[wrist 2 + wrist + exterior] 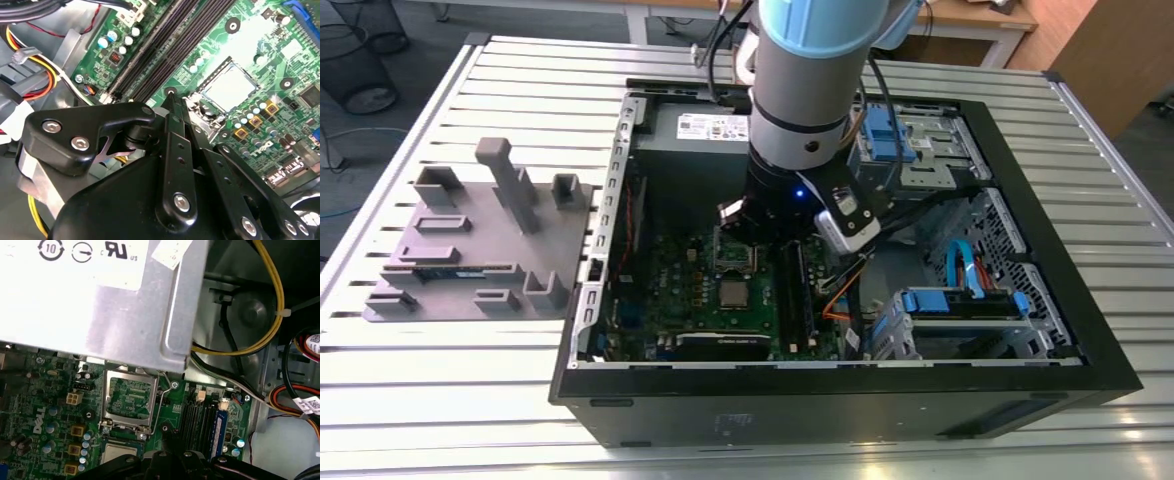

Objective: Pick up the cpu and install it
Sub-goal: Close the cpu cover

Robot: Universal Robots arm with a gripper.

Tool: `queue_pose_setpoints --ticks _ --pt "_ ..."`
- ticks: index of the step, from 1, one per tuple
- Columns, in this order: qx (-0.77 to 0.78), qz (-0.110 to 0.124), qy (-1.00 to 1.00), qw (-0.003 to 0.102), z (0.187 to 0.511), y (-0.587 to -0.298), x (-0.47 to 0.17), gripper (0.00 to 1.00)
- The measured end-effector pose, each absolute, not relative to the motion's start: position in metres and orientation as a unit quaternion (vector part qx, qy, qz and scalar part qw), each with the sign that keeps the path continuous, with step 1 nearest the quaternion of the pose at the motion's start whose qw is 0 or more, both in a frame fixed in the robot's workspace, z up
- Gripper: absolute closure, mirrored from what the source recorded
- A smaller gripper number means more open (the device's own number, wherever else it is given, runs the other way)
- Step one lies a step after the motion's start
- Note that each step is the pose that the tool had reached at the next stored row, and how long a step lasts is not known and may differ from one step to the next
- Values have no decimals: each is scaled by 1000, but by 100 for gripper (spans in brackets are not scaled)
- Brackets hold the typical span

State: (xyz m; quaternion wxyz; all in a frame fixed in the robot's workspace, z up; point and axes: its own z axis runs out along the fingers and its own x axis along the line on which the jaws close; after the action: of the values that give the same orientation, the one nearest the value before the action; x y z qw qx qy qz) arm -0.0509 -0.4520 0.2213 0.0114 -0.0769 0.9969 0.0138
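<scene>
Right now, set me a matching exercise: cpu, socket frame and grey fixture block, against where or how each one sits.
Things:
1. cpu
2. socket frame
3. grey fixture block

Places or states:
A. on the table, outside the computer case
B. swung open
C. lying flat on the motherboard

Pairs: 1-C, 2-B, 3-A.

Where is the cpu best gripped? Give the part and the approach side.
Probably by two opposite thin edges, coming straight down from above. The cpu lies flat on the motherboard, shiny top up, so a side approach looks blocked. The socket frame stands open along one edge; take the other pair.
</scene>
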Motion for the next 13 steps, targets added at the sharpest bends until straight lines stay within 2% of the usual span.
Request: queue_pose_setpoints --ticks 13 --pt "-102 14 995 11 220 -448 -45 89"
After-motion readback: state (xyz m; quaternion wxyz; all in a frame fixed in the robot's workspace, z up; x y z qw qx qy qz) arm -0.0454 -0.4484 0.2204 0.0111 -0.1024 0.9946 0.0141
